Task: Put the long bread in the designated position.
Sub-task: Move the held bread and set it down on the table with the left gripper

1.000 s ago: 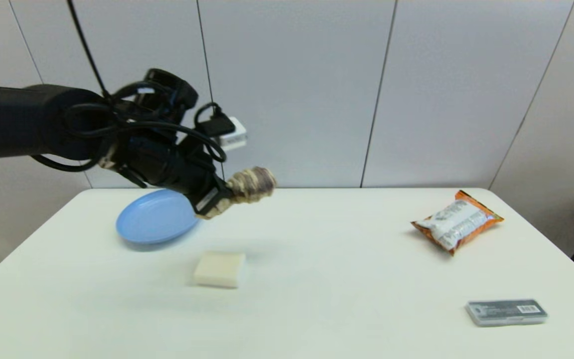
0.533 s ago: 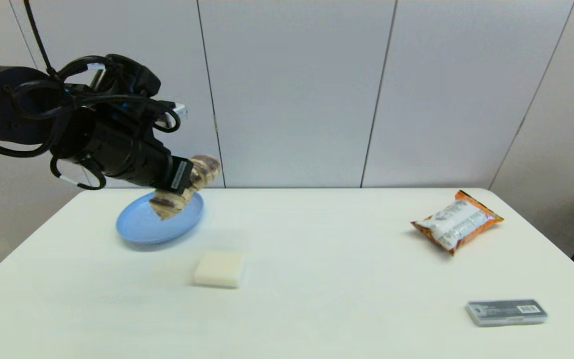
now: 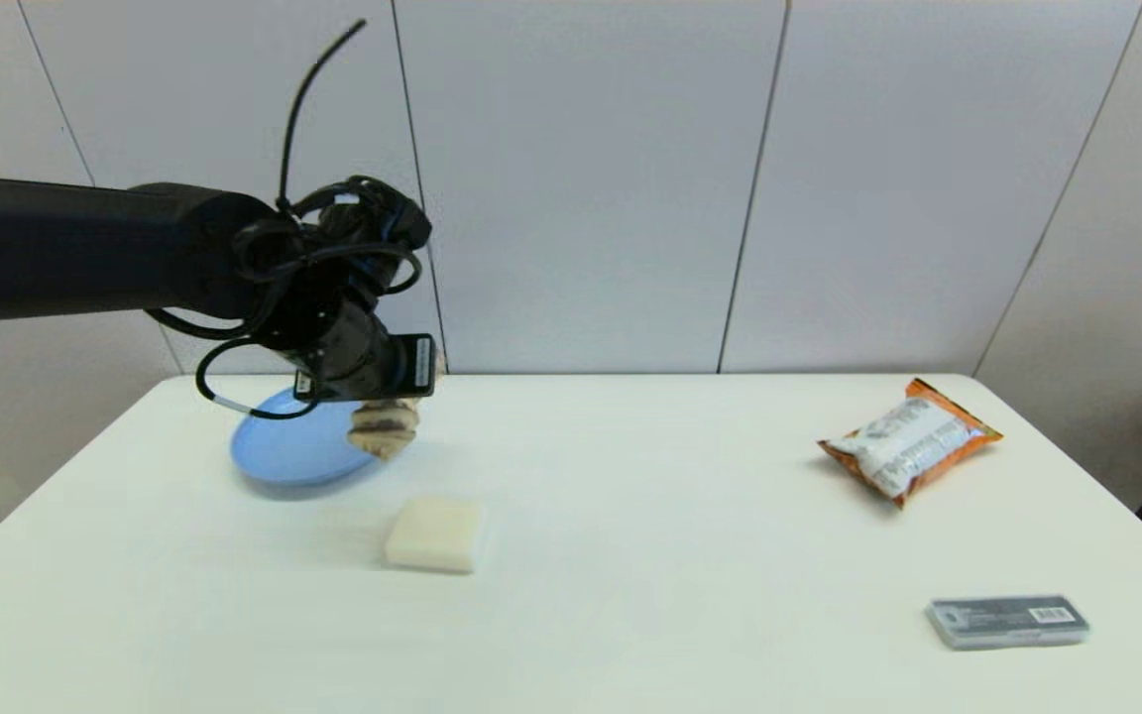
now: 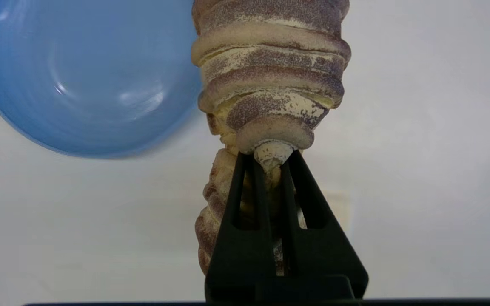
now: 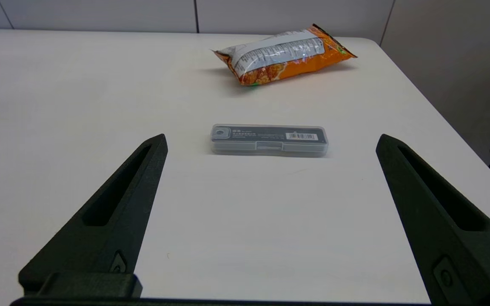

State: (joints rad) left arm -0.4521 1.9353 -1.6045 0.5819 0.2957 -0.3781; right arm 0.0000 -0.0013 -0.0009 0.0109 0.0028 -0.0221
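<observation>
The long bread [image 3: 384, 428] [image 4: 270, 80], ribbed with cream and dark-brown stripes, hangs above the table just right of the blue plate. My left gripper [image 3: 380, 389] [image 4: 268, 159] is shut on it, and the loaf points down from the fingers. In the left wrist view the bread crosses the fingertips, with plain white tabletop under it beside the plate's rim. The designated position carries no marking that I can make out. My right gripper [image 5: 270, 144] is open near the table's front right, off the head view, with nothing between its fingers.
A blue plate [image 3: 279, 451] [image 4: 79, 76] lies at the back left. A pale cream block [image 3: 434, 535] sits in front of it. An orange snack bag [image 3: 908, 439] [image 5: 285, 54] lies at the back right, and a grey case [image 3: 1008, 622] [image 5: 269, 139] at the front right.
The left arm has swung the bread back from right of the plate, then over it, and now turned it to point down just right of the plate. The other objects have not moved.
</observation>
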